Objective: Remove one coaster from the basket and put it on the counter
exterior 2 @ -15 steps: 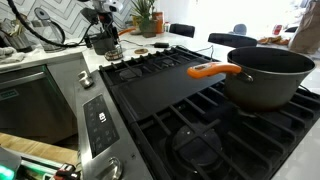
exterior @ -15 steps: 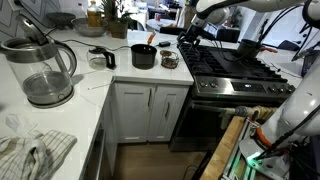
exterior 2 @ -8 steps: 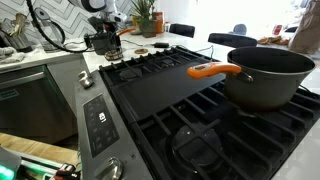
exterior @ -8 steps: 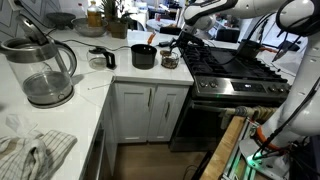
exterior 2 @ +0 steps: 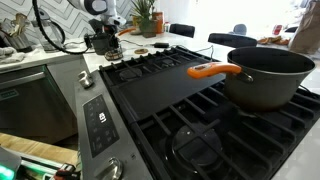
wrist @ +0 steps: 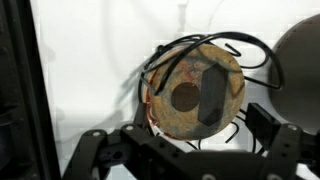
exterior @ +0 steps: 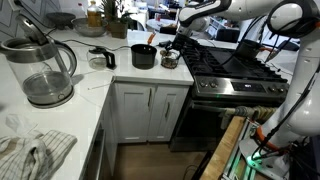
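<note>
The basket [exterior: 169, 60] stands on the white counter [exterior: 100, 88] between the black pot and the stove. In the wrist view it is a dark wire holder [wrist: 150, 72] with a stack of brownish discs. The top coaster [wrist: 185, 97] shows a dark brown round centre, and a dark bar lies across its right side. My gripper [exterior: 173, 46] hangs right above the basket. In the wrist view its fingers [wrist: 185, 140] are spread to either side of the stack, open and empty. In an exterior view the basket is still visible just below the gripper [exterior 2: 106, 40].
A black pot [exterior: 144, 57] with an orange handle stands just beside the basket and shows at the wrist view's edge [wrist: 302, 60]. The black gas stove [exterior: 232, 66] is on the other side. A glass kettle [exterior: 45, 70] and a cloth [exterior: 30, 152] lie nearer.
My arm has moved from above the stove across and down to just over the basket. Nothing has been taken hold of.
</note>
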`<state>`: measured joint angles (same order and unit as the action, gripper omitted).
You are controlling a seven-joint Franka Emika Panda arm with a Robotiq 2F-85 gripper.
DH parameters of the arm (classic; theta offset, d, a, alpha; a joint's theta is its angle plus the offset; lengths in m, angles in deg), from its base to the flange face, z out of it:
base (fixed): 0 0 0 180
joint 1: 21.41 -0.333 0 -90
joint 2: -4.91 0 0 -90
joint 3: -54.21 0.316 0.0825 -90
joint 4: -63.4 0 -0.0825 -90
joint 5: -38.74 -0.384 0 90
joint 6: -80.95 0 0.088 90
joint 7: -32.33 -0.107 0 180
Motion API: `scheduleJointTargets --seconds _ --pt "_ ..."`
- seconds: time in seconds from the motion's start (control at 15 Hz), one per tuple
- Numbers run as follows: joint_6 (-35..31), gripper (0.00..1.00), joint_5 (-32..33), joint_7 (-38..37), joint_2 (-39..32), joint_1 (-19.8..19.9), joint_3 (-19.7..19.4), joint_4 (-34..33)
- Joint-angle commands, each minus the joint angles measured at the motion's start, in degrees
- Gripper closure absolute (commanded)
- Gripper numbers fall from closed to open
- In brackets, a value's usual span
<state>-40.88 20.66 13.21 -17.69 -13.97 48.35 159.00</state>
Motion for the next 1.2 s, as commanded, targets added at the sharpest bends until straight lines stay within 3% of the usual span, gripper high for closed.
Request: scheduleJointTargets --seconds 0.0,1.13 --pt "0.2 0.0 0.0 0.0 0.0 0.0 0.0 -0.2" --pt "-2.0 0.0 2.3 -5.8 -2.0 -1.8 -0.9 0.4"
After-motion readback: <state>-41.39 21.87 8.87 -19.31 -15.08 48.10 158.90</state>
